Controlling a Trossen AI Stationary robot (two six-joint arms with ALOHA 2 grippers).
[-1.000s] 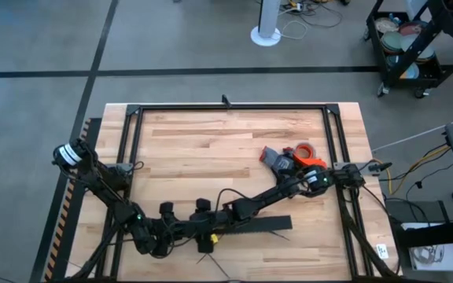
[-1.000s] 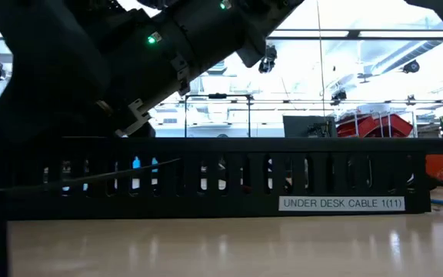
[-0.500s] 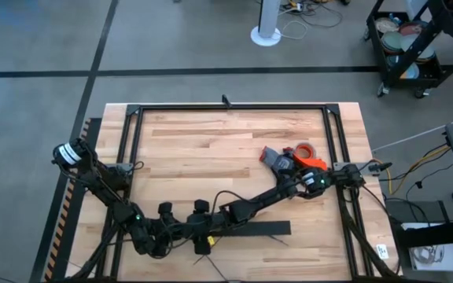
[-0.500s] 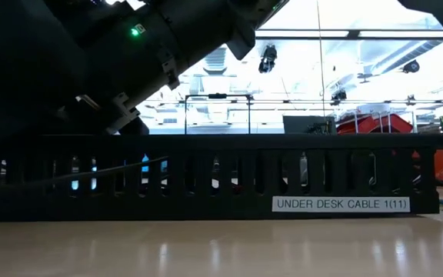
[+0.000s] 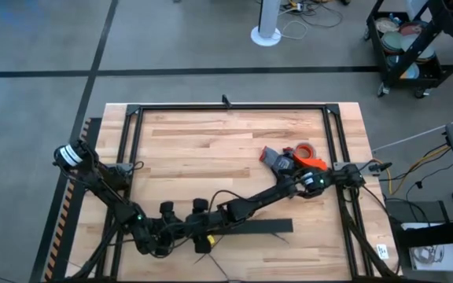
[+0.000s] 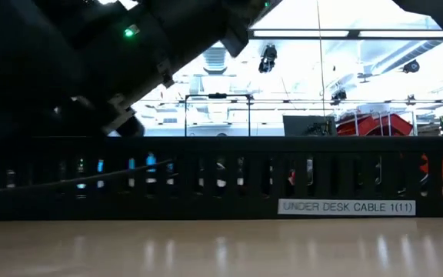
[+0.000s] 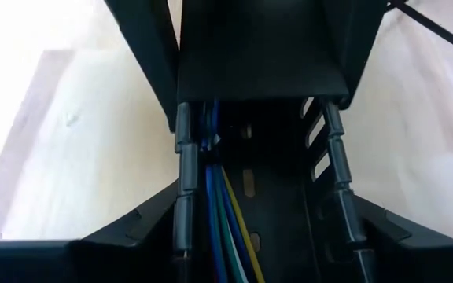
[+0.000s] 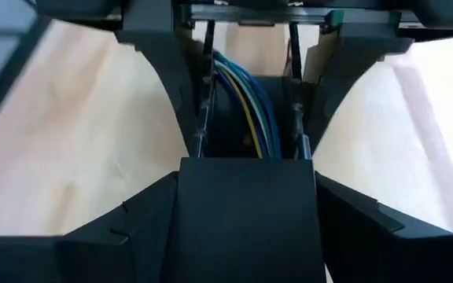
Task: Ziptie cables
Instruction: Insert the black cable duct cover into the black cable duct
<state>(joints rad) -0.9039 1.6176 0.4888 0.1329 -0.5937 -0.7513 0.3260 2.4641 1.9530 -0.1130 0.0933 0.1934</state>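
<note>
We are bringing both grippers — left [image 5: 181, 230] and right [image 5: 211, 226] — together at the desk's [image 5: 211, 141] near edge, each gripping the black duct with the cables [image 7: 225, 224] lying inside.

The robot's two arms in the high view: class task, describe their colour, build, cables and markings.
Both arms are black and made of jointed segments. The left arm has a white-banded cylinder at its shoulder end and a small green light near its wrist. The right arm has thin black cables looping along it and a green light near its base. A yellow tag sits near the claws.
</note>
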